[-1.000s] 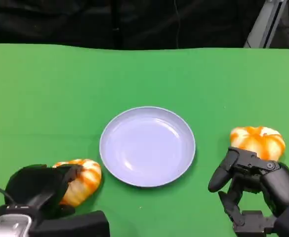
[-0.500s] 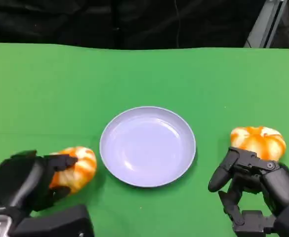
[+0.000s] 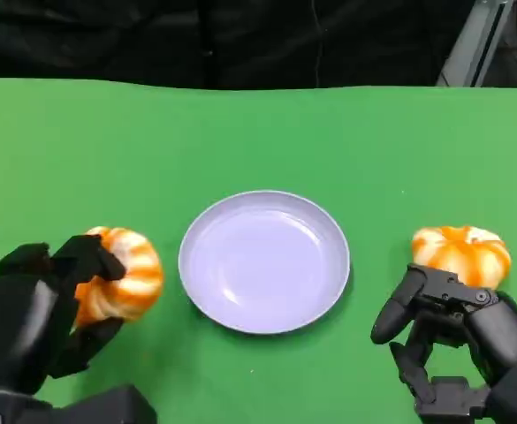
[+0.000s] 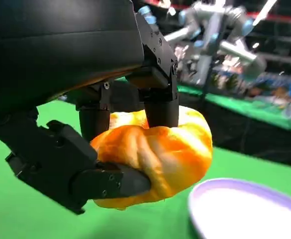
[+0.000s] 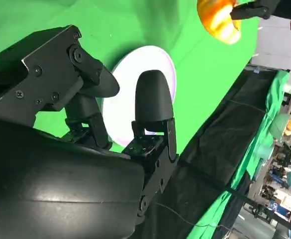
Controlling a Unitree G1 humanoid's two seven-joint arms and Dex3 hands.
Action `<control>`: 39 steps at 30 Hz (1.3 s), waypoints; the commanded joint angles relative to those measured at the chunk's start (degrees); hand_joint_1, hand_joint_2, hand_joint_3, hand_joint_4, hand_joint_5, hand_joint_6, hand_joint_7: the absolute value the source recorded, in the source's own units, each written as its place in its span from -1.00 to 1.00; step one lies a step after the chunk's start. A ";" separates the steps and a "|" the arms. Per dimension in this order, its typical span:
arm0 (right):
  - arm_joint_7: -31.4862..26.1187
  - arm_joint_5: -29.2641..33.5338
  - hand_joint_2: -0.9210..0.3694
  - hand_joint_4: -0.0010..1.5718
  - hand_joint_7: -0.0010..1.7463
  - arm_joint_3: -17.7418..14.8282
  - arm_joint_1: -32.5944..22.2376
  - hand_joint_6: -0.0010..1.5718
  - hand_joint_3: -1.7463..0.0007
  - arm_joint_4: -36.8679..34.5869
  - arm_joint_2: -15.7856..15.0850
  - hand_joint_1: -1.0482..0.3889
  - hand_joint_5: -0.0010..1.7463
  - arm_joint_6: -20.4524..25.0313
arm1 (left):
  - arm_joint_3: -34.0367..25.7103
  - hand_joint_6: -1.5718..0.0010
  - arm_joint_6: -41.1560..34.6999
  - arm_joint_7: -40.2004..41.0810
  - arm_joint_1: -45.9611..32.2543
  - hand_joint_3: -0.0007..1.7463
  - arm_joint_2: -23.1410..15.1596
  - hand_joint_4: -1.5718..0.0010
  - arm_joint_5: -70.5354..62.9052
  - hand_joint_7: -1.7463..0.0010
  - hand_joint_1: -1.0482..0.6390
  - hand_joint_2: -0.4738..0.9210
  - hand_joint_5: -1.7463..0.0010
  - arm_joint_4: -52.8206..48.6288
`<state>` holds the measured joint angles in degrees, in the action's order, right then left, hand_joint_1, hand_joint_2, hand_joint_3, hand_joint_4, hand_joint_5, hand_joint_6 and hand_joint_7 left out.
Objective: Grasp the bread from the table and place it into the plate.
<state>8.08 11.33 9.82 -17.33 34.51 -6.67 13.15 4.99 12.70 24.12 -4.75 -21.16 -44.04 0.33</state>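
My left hand (image 3: 37,314) grips an orange-and-white bread roll (image 3: 121,274) and holds it lifted above the green table, left of the plate. In the left wrist view the fingers (image 4: 155,94) wrap the roll (image 4: 160,149) with the plate's rim (image 4: 244,199) just beyond. The pale lavender plate (image 3: 264,261) sits at the table's centre with nothing in it. A second bread roll (image 3: 463,252) lies on the table at the right. My right hand (image 3: 457,340) hovers just in front of that roll, fingers apart and holding nothing.
The green table (image 3: 258,132) stretches back to a black curtain. A grey stand leg (image 3: 470,44) shows at the back right. The right wrist view shows the plate (image 5: 135,94) and the lifted roll (image 5: 217,20) across the table.
My left hand has closed round the left roll, lifted it off the table and carried it up and slightly left. The right hand, plate and right roll have stayed put.
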 commanded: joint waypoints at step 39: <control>-0.03 0.26 -0.33 -0.08 0.59 0.56 -0.94 -0.14 -0.30 2.01 -0.18 0.55 0.84 1.37 | 21.17 0.85 -15.94 -26.88 28.92 -0.80 9.66 0.98 -2.32 0.99 -0.50 1.00 0.62 -17.55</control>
<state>8.16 11.88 10.69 -18.15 35.44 -6.44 14.49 25.49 -2.31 -1.04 24.36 -9.85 -45.65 -18.54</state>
